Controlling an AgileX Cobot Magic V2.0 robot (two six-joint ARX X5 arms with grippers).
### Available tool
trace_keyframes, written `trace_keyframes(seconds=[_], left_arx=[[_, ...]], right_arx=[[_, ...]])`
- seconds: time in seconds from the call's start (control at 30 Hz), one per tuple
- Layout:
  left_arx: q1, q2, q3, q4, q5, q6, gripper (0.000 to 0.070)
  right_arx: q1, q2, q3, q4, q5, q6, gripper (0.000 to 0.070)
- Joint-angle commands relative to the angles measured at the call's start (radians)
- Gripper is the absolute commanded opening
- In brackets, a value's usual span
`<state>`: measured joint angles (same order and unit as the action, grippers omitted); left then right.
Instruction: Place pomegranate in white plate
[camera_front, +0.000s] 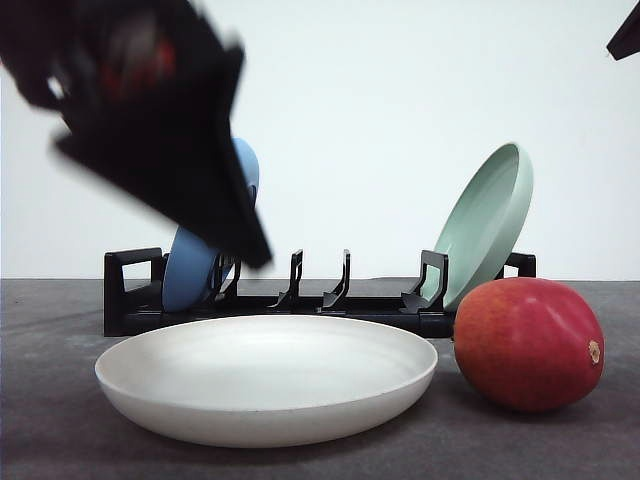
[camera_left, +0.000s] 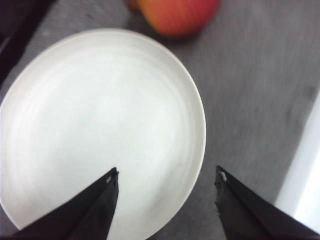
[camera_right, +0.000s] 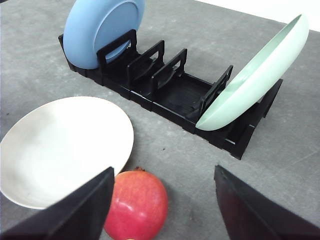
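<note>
White plate (camera_front: 266, 378): round, shallow, nothing in it, flat on the grey table (camera_front: 60, 440).
Pomegranate (camera_front: 528, 343): shiny red ball with a tan spot, on the table just right of the plate.
Left gripper (camera_left: 165, 180): above the plate, jaws wide apart, holding nothing.
Right gripper (camera_right: 162, 177): over the fruit, jaws wide apart, holding nothing.

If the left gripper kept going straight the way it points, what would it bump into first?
Most likely the white plate. In the left wrist view the left gripper is open and aimed at the plate's near edge, with one finger over the plate and one over the table. The pomegranate lies farther off. Depth is hard to judge.
</note>
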<state>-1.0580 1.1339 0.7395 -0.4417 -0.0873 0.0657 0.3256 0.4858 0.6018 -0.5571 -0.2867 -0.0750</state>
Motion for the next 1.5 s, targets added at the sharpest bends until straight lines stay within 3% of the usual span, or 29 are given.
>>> trace_keyframes(seconds=[0.0,0.53,0.7,0.83,1.1,1.47], left_arx=[[0.040,-0.023,0.017,0.003,0.061,-0.113,0.0363],[0.563,-0.288,0.017,-0.051,0.181,-0.142,0.0355],[0.718,-0.334,0.000,-0.060,0.273,-0.165,0.0355],[0.810,-0.382,-0.040,-0.061,0.281,-0.168,0.0355],[0.899,-0.481,-0.123,-0.087,0.340,-0.186,0.0355],[0.901,-0.500,-0.124,-0.113,0.340,-0.183,0.0355]], right_arx=[[0.004,0.002,0.016,0.010,0.003,-0.004,0.0405],[0.004,0.002,0.016,0.009,-0.001,0.031,0.0405],[0.004,0.002,0.016,0.009,-0.002,0.101,0.0405],[0.005,0.002,0.016,0.004,-0.038,0.165,0.0406],[0.055,0.030,0.019,-0.038,-0.094,0.246,0.0411],[0.233,0.309,0.139,-0.149,0.161,0.348,0.0411]])
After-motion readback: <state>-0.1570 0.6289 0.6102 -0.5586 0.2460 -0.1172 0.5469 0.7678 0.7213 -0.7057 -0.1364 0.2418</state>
